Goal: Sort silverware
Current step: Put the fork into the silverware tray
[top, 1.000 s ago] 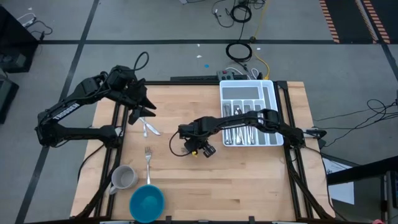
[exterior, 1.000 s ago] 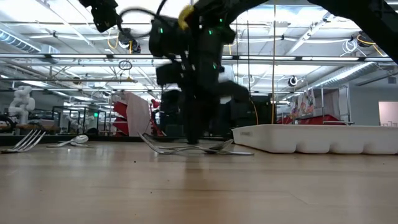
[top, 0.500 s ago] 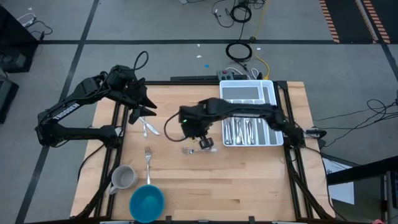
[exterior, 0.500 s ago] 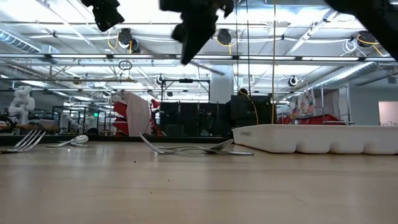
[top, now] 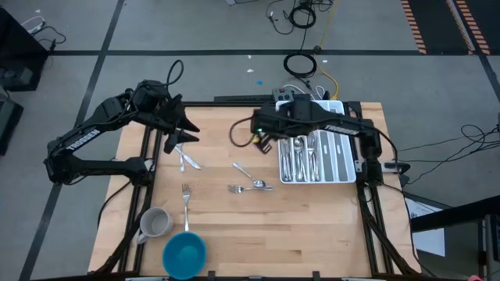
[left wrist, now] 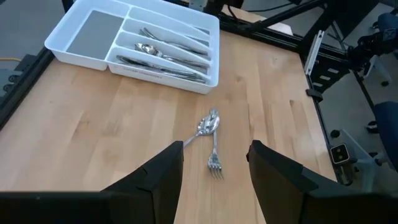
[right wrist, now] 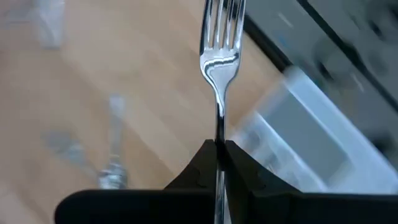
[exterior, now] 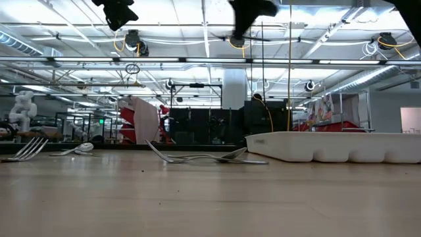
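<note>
The bench (top: 312,226) carried the white organiser tray (top: 340,140) at its far right corner, and the right arm had swung there from mid-bench, where it had been low over the wood a second before. The right gripper (top: 264,142) now hung high just beside the tray's left wall, its fingers pinched tight on the handle of a fork (right wrist: 220,43). Only the right wrist view showed that grip: the tines stood clear beyond the closed fingertips, with the tray blurred behind them. From above the held fork could not be made out.

The left gripper (top: 181,131) waited near the far left edge, unmoved, its fingers (left wrist: 155,183) part open with nothing between them.

Its leaving uncovered a spoon and fork (top: 251,186) at mid-bench, touching at their ends; the left wrist view showed that pair between its own fingers and sorted silverware (left wrist: 165,53) lying in the tray's slots. Two more pieces (top: 187,160) lay under the left gripper, and a lone fork (top: 186,201) near the grey mug (top: 155,223) and blue bowl (top: 184,254) at the near left corner.
</note>
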`<state>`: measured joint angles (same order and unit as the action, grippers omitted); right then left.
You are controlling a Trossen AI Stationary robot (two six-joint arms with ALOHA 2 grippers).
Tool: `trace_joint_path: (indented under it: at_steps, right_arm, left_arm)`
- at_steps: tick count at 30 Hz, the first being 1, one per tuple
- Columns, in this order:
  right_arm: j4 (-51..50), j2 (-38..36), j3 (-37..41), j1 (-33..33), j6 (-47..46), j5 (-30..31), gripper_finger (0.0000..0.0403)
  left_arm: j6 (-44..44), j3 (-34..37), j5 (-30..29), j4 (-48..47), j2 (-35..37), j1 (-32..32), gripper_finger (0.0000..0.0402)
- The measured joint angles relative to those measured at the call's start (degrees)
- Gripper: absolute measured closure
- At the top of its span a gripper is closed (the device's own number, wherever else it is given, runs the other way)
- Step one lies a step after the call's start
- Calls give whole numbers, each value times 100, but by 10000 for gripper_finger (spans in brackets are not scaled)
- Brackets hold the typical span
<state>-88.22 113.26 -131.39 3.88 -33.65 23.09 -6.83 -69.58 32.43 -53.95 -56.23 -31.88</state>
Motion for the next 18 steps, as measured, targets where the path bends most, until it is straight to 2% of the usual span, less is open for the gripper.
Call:
trace_joint_path:
  at_steps: [2, 8, 12, 15, 18]
  right_arm:
    - [-215, -40, 56, 78, -822, 289, 403]
    - [-165, -294, 536, 254, -2185, 714, 403]
    - [-152, -512, 1381, 379, -2725, 510, 403]
    - [-91, -989, 2379, 389, -2974, 134, 403]
    - [-163, -1584, 3375, 344, -3607, 45, 403]
  left_arm:
    - [4, 0, -17, 18, 0, 1, 217]
    - [35, 0, -51, 97, 0, 0, 217]
    - [35, 0, -58, 94, 0, 1, 217]
    - [35, 0, -58, 81, 0, 0, 217]
    - [18, 0, -107, 81, 0, 2, 217]
